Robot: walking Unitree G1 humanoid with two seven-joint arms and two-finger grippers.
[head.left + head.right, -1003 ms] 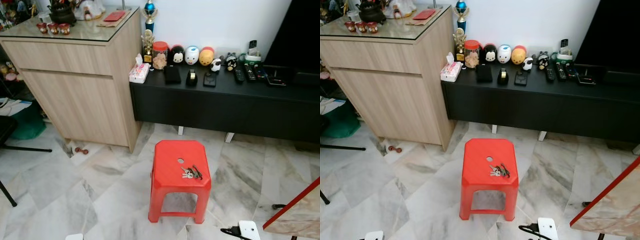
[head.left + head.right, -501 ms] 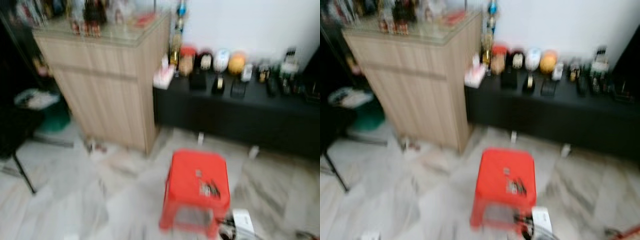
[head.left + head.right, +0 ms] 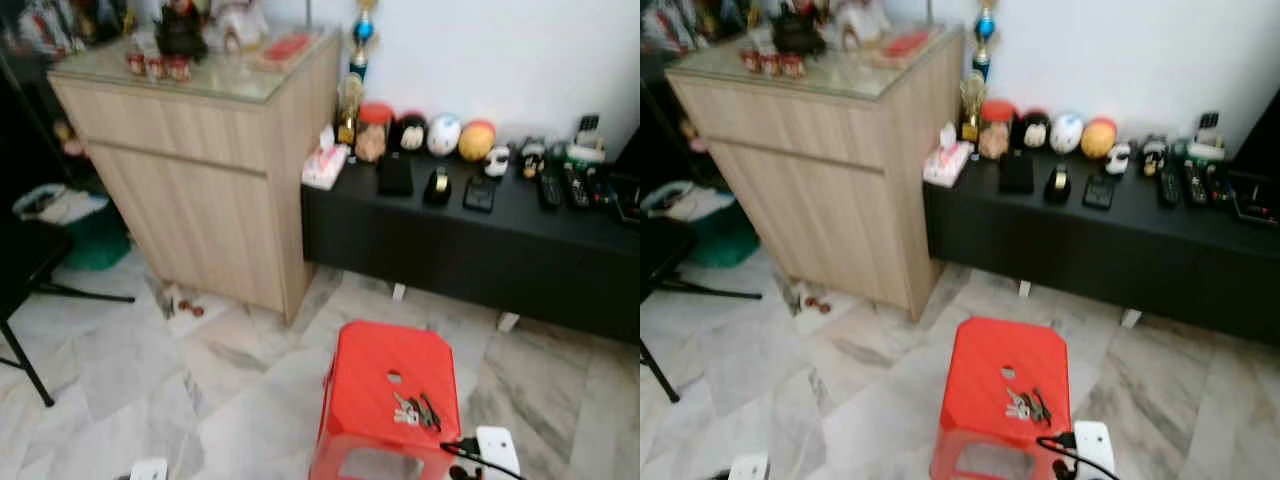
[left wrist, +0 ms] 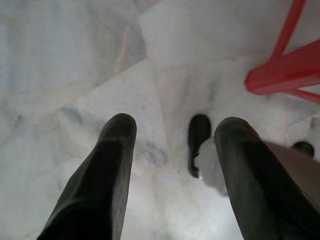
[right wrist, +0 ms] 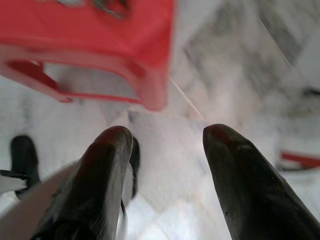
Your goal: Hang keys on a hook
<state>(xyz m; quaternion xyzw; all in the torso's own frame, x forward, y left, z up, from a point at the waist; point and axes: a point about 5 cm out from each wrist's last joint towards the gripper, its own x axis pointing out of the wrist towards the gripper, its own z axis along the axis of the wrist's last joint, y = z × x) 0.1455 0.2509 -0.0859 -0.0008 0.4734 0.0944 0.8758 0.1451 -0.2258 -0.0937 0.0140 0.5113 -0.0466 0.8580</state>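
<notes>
The keys (image 3: 414, 410) lie on the red stool (image 3: 360, 400) in the lower middle of the frame, and the left gripper (image 4: 172, 131) and the right gripper (image 5: 167, 137) both hang with fingers wide apart above the marble floor (image 3: 120, 370), holding nothing.

Home living room, wooden cabinet (image 3: 190, 170), low black console (image 3: 480, 230), marble floor (image 3: 110, 370)

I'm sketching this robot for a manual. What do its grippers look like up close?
Each gripper has two long black fingers, thick and rounded, tapering to blunt smooth tips with a slight sheen. The left gripper and the right gripper look alike. No cables or markings can be made out on the fingers.
</notes>
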